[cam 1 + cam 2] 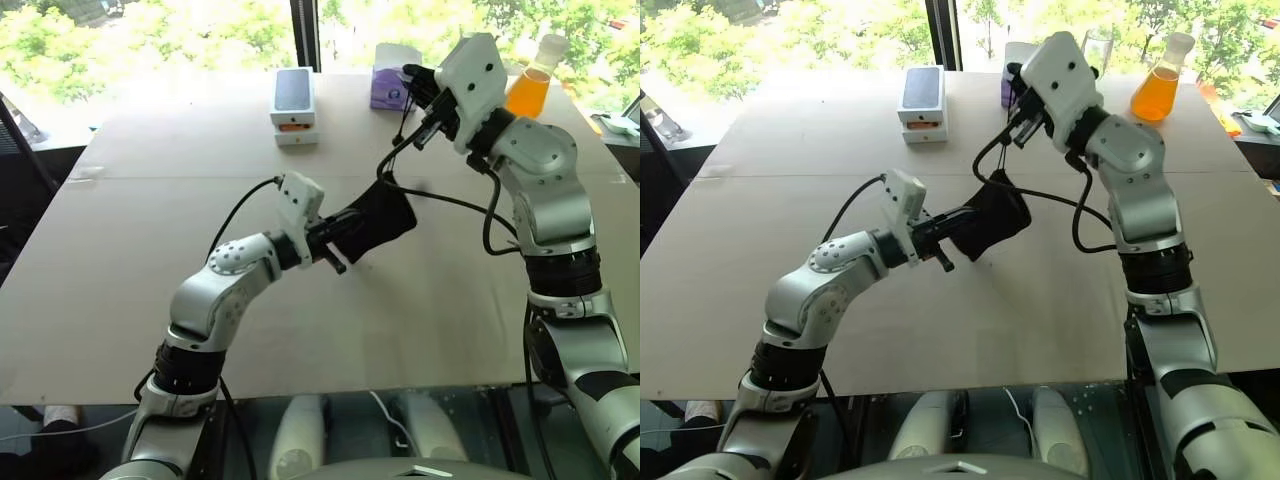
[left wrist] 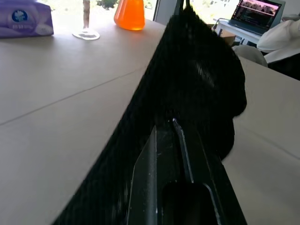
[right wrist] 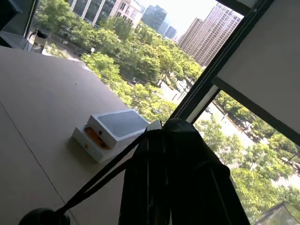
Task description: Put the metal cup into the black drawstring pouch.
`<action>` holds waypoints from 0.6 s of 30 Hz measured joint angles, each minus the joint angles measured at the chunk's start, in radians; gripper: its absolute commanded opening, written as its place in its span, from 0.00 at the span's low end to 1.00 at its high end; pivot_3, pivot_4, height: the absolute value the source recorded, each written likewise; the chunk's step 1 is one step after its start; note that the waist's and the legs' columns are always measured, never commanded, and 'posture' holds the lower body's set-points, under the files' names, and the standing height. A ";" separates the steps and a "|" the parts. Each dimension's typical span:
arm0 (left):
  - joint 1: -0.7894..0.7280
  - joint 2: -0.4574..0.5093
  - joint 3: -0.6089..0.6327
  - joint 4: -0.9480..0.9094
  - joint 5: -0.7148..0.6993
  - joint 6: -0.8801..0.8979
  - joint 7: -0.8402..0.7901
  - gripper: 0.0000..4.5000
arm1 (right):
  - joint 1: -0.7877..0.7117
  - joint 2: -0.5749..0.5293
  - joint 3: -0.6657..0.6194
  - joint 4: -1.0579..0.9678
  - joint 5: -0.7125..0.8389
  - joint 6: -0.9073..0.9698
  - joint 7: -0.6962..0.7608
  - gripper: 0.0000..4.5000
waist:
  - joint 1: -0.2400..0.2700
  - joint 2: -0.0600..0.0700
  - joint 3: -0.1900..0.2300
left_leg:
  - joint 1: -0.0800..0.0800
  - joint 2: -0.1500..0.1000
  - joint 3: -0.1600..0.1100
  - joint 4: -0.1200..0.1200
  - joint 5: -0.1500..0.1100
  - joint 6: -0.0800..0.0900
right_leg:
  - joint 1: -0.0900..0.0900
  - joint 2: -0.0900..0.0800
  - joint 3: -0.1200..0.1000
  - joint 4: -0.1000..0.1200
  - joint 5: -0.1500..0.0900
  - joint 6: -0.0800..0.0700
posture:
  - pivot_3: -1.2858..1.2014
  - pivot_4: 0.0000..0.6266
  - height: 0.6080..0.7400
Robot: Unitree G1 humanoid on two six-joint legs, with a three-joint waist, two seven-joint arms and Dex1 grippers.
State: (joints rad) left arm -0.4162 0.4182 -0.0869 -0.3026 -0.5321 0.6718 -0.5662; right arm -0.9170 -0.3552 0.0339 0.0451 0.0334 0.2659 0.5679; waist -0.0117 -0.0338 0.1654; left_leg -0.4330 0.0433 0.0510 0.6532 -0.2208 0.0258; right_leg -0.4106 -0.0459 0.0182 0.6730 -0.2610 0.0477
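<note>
Left eye view: my left end effector [image 1: 345, 238] pinched the pouch [image 1: 380, 222]; my right end effector [image 1: 418, 85] pinched its cord [image 1: 400, 150] above the tabletop [image 1: 150, 250]'s middle. Cup unseen, probably bagged.

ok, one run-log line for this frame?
left tool: shut on black drawstring pouch | right tool: shut on pouch cord, raised | pouch above table

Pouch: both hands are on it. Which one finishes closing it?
Right, probably. The right hand is raised above the table, shut on the cord, which runs taut down to the pouch. The left hand is shut on the pouch body, anchoring it. The cup isn't visible.
</note>
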 measured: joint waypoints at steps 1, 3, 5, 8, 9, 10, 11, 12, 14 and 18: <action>0.012 0.000 -0.003 -0.004 0.000 0.002 -0.001 0.01 | 0.000 -0.001 -0.013 0.016 0.007 0.012 -0.011 0.00 | -0.001 0.000 0.000 | 0.000 0.000 0.000 0.000 0.000 0.000 | 0.000 0.000 0.001 0.000 0.000 0.000 | 0.52 0.24 1.00; 0.031 0.001 -0.005 -0.004 0.001 0.007 -0.001 0.01 | 0.000 -0.008 -0.027 0.036 0.013 0.020 -0.026 0.00 | -0.001 0.000 0.000 | 0.000 0.000 0.000 0.000 0.000 0.000 | 0.000 0.000 0.001 0.000 0.000 0.000 | 0.52 0.24 1.00; 0.039 0.002 -0.012 -0.004 0.004 0.012 -0.002 0.01 | 0.000 -0.018 -0.043 0.051 0.017 0.023 -0.033 0.00 | -0.001 0.000 0.000 | 0.000 0.000 0.000 0.000 0.000 0.000 | 0.000 0.000 0.000 0.000 0.000 0.000 | 0.52 0.24 1.00; 0.044 0.004 -0.014 -0.004 0.010 0.014 -0.003 0.01 | 0.000 -0.030 -0.051 0.054 0.025 0.028 -0.040 0.00 | -0.001 0.001 0.000 | 0.000 0.000 0.000 0.000 0.000 0.001 | 0.000 0.000 0.000 0.000 0.000 0.000 | 0.52 0.24 1.00; 0.050 0.004 -0.013 -0.006 0.011 0.014 -0.003 0.01 | 0.000 -0.031 -0.051 0.054 0.027 0.028 -0.040 0.00 | -0.002 0.001 0.000 | 0.000 0.000 0.001 0.000 0.000 0.001 | 0.000 0.000 0.001 0.000 0.000 0.000 | 0.52 0.24 1.00; 0.054 0.004 -0.013 -0.007 0.012 0.014 -0.003 0.01 | 0.000 -0.033 -0.051 0.054 0.027 0.028 -0.040 0.00 | -0.003 0.001 0.001 | 0.000 0.000 0.001 0.000 0.000 0.001 | 0.000 0.000 0.001 0.000 0.000 0.000 | 0.52 0.24 1.00; 0.062 0.003 -0.012 -0.008 0.013 0.013 -0.003 0.01 | 0.000 -0.033 -0.050 0.054 0.029 0.028 -0.040 0.00 | -0.003 0.001 0.001 | 0.000 0.000 0.000 0.000 0.000 0.001 | 0.000 0.000 0.001 0.000 0.000 0.000 | 0.52 0.24 1.00; 0.065 0.003 -0.010 -0.008 0.013 0.013 -0.002 0.01 | 0.000 -0.033 -0.050 0.054 0.029 0.028 -0.040 0.00 | -0.003 0.001 0.001 | 0.000 0.000 0.000 0.000 0.000 0.001 | 0.000 0.000 0.001 0.000 0.000 0.000 | 0.52 0.24 1.00; 0.072 -0.003 0.004 -0.008 0.012 0.006 0.002 0.01 | 0.000 -0.033 -0.049 0.053 0.034 0.028 -0.034 0.00 | -0.002 0.001 0.001 | 0.000 0.000 0.000 0.000 0.000 0.001 | 0.000 0.000 0.001 0.000 0.000 0.000 | 0.52 0.24 1.00; 0.073 -0.046 0.082 -0.025 -0.032 -0.001 0.026 0.01 | 0.000 -0.033 -0.037 0.028 0.050 0.028 -0.007 0.00 | -0.002 0.001 0.001 | 0.000 0.000 0.000 0.000 0.000 0.001 | 0.000 0.000 0.000 0.000 0.000 0.000 | 0.52 0.24 1.00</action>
State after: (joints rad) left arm -0.3435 0.3722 -0.0053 -0.3277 -0.5644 0.6712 -0.5398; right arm -0.9167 -0.3883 -0.0034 0.0727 0.0835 0.2935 0.5612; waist -0.0135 -0.0327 0.1661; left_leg -0.4333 0.0437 0.0513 0.6530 -0.2212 0.0265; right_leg -0.4108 -0.0460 0.0186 0.6727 -0.2610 0.0478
